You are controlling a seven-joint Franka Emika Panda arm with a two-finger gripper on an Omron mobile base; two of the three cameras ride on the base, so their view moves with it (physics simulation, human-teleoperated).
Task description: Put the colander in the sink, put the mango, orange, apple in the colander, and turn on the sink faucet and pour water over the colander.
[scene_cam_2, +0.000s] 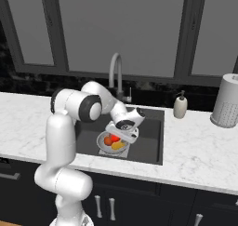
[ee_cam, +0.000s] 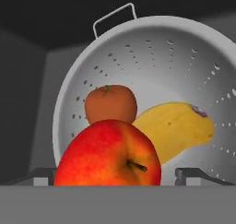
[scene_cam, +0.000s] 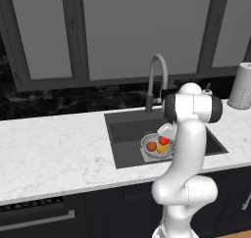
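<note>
While the gripper (ee_cam: 118, 177) hung low over the colander (scene_cam: 158, 145), its fingers (ee_cam: 186, 174) stood spread wide on either side of the apple (ee_cam: 109, 153), pinching nothing. The apple was dropping into the bowl, with the orange (ee_cam: 110, 103) behind it and the mango (ee_cam: 174, 125) beside it. The colander sat in the sink (scene_cam: 128, 134), toward the front, on the pale patch. The orange and mango were in and the apple was still dropping in, so I judged the fruit step nearly done and the faucet (scene_cam: 156, 80) step next.

Risks from here:
- Lifting out carelessly could clip the apple or the rim, since the tips sat close on both sides; that would tip the bowl or roll fruit out.
- The spout mouth probably ended behind the colander, though the arm blocked part of that in the base views, so water might miss the bowl unless the spout was swung.
- The lever was small and near the soap bottle (scene_cam_2: 180, 106); a loose reach could knock the bottle over.
- No water ran yet.
</note>
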